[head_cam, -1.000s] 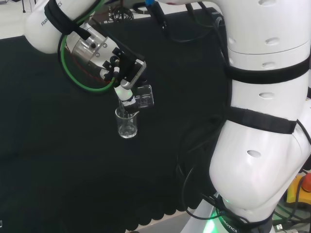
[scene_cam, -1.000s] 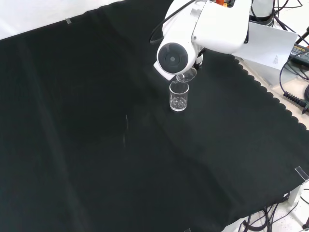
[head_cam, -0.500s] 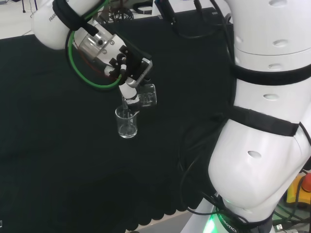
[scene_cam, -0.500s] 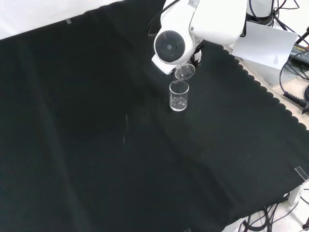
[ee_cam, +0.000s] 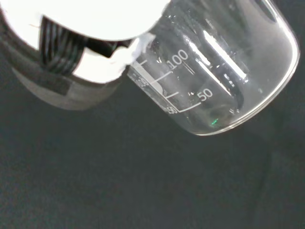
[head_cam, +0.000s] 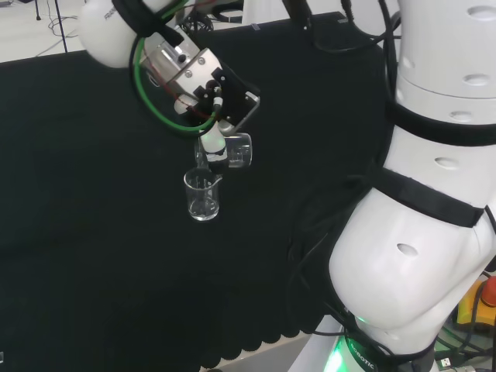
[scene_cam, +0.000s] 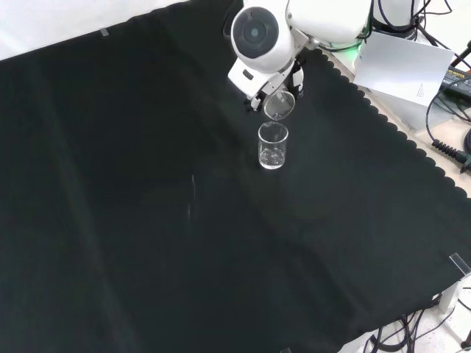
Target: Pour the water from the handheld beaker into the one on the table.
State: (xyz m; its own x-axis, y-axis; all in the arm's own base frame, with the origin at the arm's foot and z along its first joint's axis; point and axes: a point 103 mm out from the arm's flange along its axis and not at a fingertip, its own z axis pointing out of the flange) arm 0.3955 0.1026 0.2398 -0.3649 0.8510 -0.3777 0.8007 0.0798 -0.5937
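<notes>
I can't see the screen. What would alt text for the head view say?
A black and white robot hand holds a clear beaker tipped on its side just above and right of a second clear beaker standing upright on black cloth. The arm's big white links stand at the view's right.

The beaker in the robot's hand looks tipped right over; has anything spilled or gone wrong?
Nothing stands out. The hand holds its beaker tilted on its side just above the upright beaker on the black cloth, as for pouring. No puddle shows on the cloth.
</notes>
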